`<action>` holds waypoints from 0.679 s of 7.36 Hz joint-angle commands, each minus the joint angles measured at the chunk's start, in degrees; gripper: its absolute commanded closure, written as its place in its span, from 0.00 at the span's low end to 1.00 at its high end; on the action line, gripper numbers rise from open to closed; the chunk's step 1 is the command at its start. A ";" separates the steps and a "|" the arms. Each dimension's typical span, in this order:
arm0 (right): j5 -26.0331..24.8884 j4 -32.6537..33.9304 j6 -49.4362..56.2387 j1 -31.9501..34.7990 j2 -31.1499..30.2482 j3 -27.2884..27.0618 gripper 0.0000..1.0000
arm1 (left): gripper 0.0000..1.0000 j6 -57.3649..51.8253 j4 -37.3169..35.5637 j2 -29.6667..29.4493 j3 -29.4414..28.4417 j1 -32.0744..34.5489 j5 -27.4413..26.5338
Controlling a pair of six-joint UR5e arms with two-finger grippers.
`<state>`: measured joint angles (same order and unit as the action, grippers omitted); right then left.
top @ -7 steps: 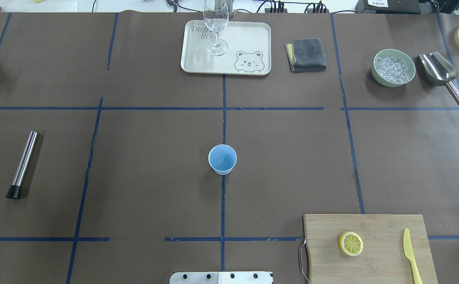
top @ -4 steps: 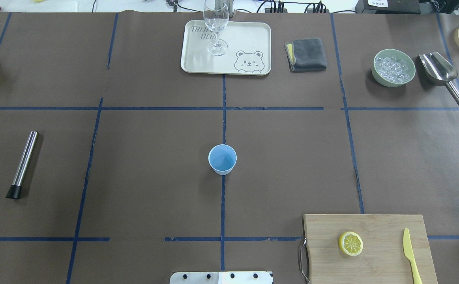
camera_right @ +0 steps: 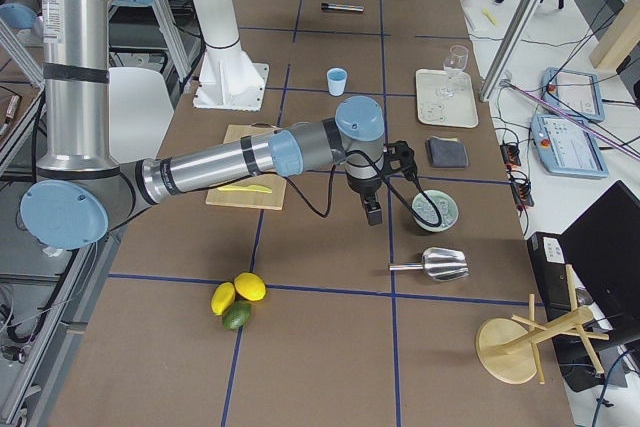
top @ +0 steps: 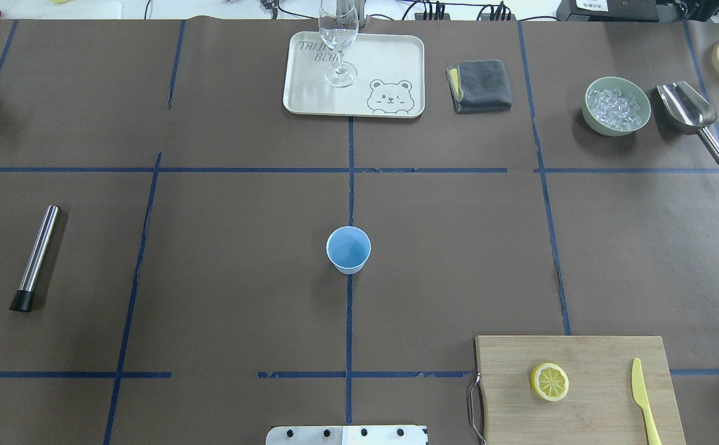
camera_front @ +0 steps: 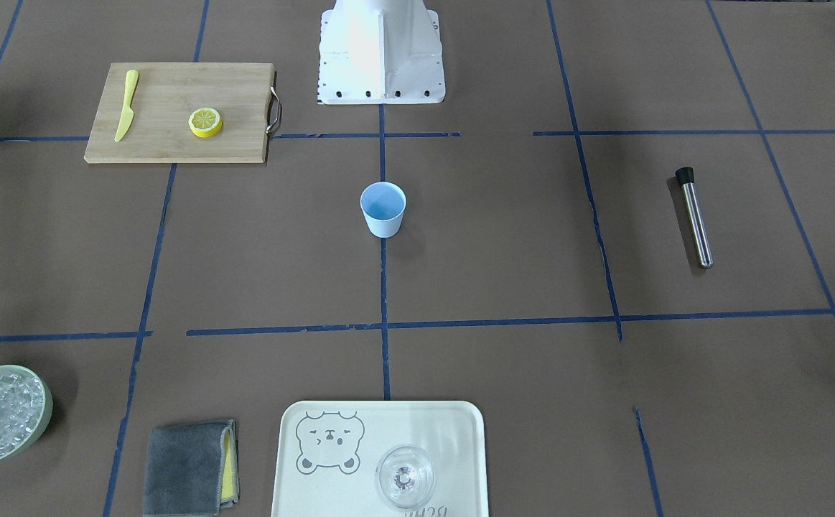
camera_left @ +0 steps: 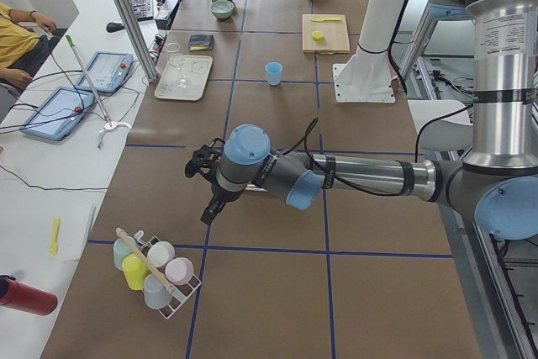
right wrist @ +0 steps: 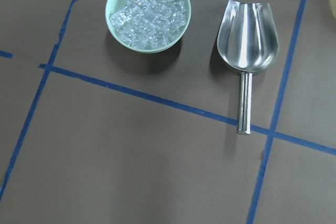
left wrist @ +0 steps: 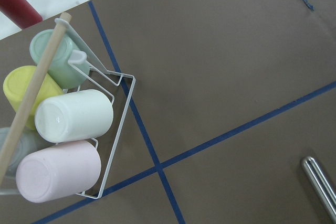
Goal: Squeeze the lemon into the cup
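The lemon (top: 549, 381) is a yellow cut piece with a pale segmented face, lying on a wooden cutting board (top: 588, 355) at the near right; it also shows in the front view (camera_front: 205, 121). The light-blue cup (top: 348, 249) stands upright at the table's centre, also in the front view (camera_front: 383, 208). Neither gripper shows in the overhead or front views. The left gripper (camera_left: 208, 213) hangs over the table's far left end near a cup rack. The right gripper (camera_right: 373, 213) hangs beside the ice bowl. Both are open.
A yellow knife (top: 643, 398) lies on the board. A tray (top: 390, 68) with a clear glass (top: 339, 43), a grey cloth (top: 480, 85), a green bowl of ice (top: 617, 106) and a steel scoop (top: 690, 114) stand at the back. A steel rod (top: 36, 256) lies left.
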<state>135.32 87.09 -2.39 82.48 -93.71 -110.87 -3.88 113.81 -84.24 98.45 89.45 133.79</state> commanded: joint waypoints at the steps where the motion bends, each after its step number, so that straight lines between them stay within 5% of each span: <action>1: -2.84 -0.87 -12.18 -9.74 -0.16 -5.02 0.00 | 0.00 -0.17 -12.05 -0.48 0.94 -0.42 -0.20; 5: -21.71 -1.92 -41.76 -41.53 -0.07 -17.44 0.00 | 0.00 -2.72 -13.87 0.48 3.06 -0.07 -0.20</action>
<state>119.98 85.54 -35.61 51.64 -93.83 -125.37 -6.35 100.10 -83.81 101.31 89.35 133.59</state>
